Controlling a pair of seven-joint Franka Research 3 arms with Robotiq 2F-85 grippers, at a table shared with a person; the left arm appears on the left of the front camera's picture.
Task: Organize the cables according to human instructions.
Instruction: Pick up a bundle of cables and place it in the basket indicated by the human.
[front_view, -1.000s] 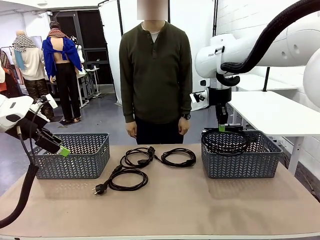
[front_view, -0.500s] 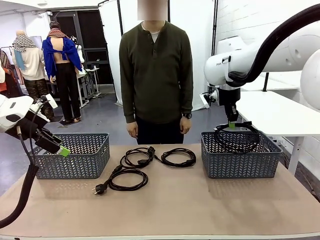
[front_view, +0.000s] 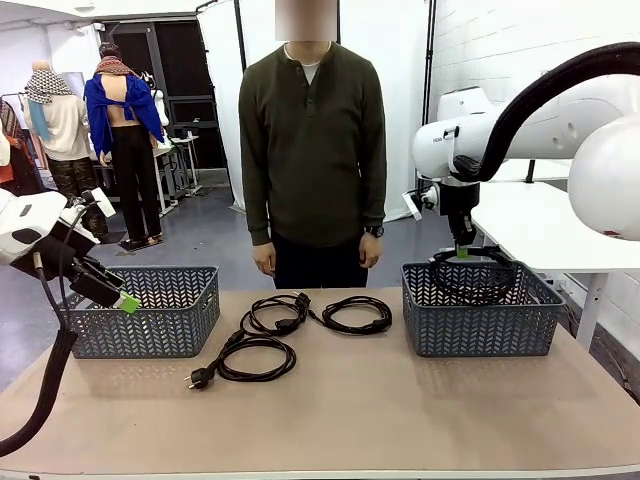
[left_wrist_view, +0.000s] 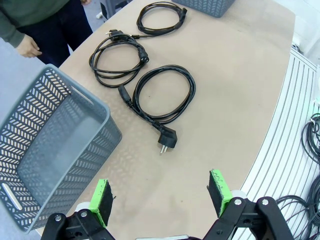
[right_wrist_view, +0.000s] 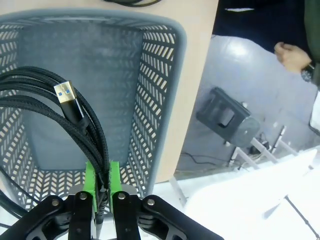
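My right gripper (front_view: 462, 251) is shut on a coiled black cable (front_view: 471, 277) that hangs into the grey right basket (front_view: 480, 325). In the right wrist view the green pads (right_wrist_view: 91, 181) pinch the braided strands (right_wrist_view: 82, 131), and a gold USB plug (right_wrist_view: 64, 94) sticks out above the basket floor (right_wrist_view: 85, 55). Three more coiled black cables (front_view: 257, 360) (front_view: 275, 313) (front_view: 355, 314) lie on the table between the baskets. My left gripper (front_view: 125, 300) stands open and empty beside the left basket (front_view: 150, 320). The left wrist view shows that gripper (left_wrist_view: 162, 192) above the table, with the cables (left_wrist_view: 165, 92) (left_wrist_view: 117, 55) (left_wrist_view: 160, 17) beyond it.
A person stands at the far side of the table, arms down, one hand (right_wrist_view: 290, 52) near the right basket's far side. The left basket (left_wrist_view: 50, 150) holds nothing. Loose cables lie on the floor (left_wrist_view: 310, 145) past the table edge.
My right arm has carried the held cable rightward over the right basket and lowered it, so the coil now hangs inside the basket. The left arm has not moved.
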